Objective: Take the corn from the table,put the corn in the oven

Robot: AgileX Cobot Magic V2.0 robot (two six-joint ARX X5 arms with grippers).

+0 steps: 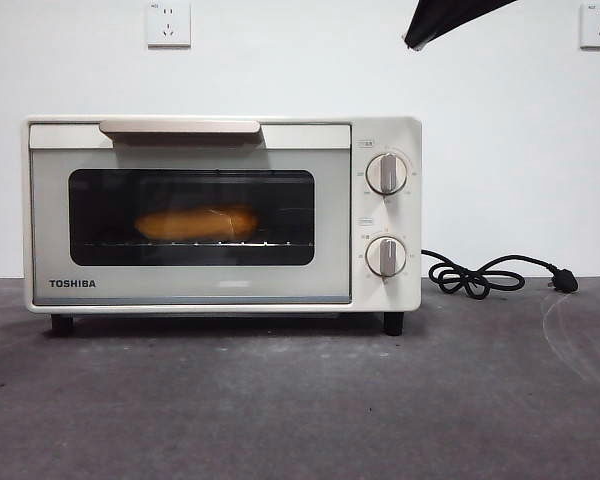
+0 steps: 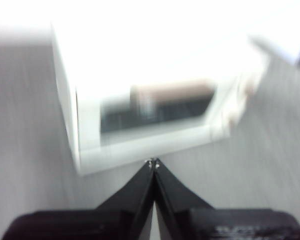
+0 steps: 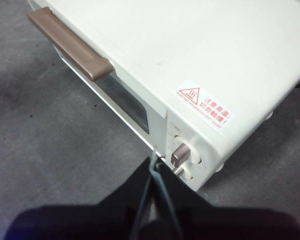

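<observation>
Honestly, not much is being left to do here: the corn (image 1: pixel 195 222) is lying on the rack behind the dark glass of the oven (image 1: pixel 220 215), and the door is looking closed. The left gripper (image 2: pixel 153 163) is being held above and in front of the oven with its jaws pressed together, holding nothing. The right gripper (image 3: pixel 156 161) is hovering above the knob-end corner, jaws likewise together and empty. For the step in hand, both arms are best being backed off high and straight, so the handle (image 3: pixel 70 42) and knobs (image 1: pixel 386 173) aren't being clipped.
</observation>
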